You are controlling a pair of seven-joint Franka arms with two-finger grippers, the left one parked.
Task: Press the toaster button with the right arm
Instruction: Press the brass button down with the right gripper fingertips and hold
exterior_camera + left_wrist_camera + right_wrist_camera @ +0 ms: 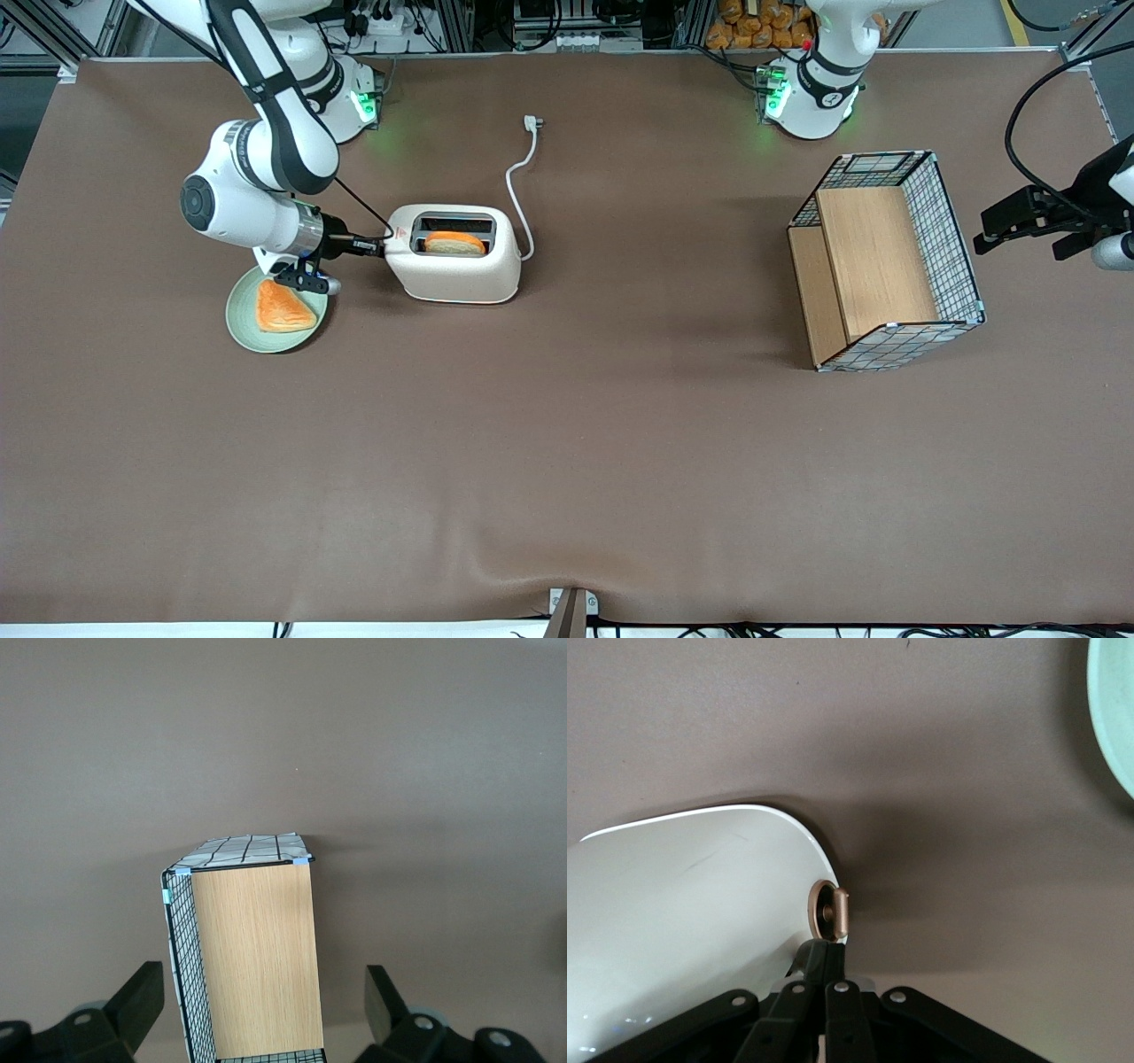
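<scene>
Front view: right arm reaches steeply down, gripper pressed together against the toaster end.

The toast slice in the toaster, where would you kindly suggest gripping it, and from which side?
Likely its exposed top edge, approached from straight above: the toast slice stands upright in the toaster slot, only its top showing. The gripper, shut, sits at the toaster's end face.
</scene>
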